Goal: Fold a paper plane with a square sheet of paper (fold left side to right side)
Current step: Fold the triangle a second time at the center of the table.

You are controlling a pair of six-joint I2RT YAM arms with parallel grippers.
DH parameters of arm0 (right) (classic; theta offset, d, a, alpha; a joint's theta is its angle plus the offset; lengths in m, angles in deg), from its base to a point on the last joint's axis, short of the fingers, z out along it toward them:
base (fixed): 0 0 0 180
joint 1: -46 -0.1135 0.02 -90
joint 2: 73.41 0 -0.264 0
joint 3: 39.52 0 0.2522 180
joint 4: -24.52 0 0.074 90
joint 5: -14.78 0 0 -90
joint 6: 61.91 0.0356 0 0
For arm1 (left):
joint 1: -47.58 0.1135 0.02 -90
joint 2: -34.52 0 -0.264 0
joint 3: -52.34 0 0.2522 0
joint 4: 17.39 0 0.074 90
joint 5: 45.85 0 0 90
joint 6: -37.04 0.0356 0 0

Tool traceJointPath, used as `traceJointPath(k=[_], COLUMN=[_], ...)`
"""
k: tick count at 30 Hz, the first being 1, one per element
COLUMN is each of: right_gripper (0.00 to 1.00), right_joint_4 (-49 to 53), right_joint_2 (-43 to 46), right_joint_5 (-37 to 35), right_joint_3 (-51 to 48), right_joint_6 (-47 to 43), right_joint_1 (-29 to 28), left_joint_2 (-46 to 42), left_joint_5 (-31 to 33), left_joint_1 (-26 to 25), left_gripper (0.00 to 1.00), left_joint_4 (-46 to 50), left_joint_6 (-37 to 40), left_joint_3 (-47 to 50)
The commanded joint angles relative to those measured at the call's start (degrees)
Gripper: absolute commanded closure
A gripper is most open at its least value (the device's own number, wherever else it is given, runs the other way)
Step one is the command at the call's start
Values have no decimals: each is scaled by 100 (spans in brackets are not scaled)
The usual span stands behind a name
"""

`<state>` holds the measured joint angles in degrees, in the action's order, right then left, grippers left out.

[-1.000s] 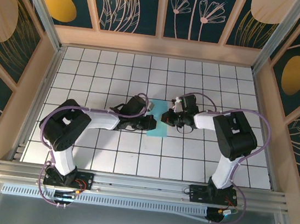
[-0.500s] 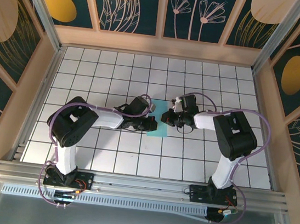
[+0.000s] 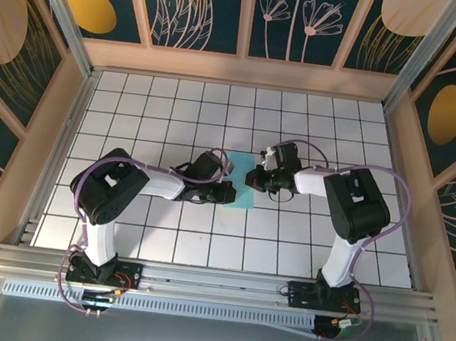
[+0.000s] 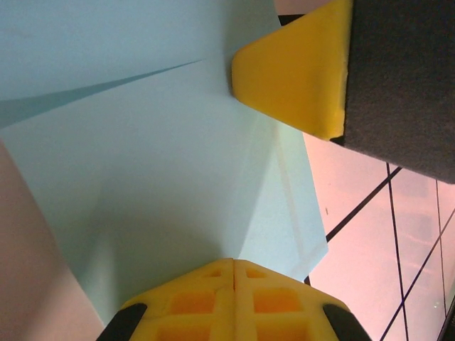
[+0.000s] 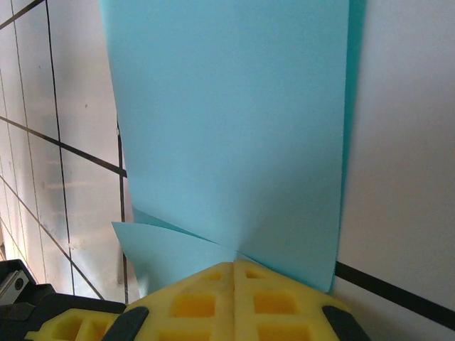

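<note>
Top view: square sheet of paper [image 3: 241, 199] partly hidden under left tool [image 3: 229, 191], right tool [image 3: 251, 177]; folds indiscernible.

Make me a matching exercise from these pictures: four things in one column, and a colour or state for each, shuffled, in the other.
1 paper
2 left gripper
3 right gripper
4 table

A white tiles, dark lines
B shut, at the paper's right
C light blue, creased
D shut, at the paper's left

Pairs: 1-C, 2-D, 3-B, 4-A
</note>
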<state>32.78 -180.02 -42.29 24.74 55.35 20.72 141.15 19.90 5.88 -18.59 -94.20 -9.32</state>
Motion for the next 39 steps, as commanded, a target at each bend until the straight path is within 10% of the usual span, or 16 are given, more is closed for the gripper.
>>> traceJointPath(k=[1, 39], right_gripper=[100, 100], right_joint_4=[517, 668], right_joint_2=[-284, 16], right_joint_5=[-550, -203], right_joint_3=[-33, 187], right_joint_6=[-186, -312], right_joint_1=[118, 185], left_joint_2=[-135, -1123], left_joint_5=[-124, 782], left_joint_1=[-44, -67], left_gripper=[100, 100], left_joint_4=[388, 654], left_joint_6=[195, 35], left_joint_3=[277, 827])
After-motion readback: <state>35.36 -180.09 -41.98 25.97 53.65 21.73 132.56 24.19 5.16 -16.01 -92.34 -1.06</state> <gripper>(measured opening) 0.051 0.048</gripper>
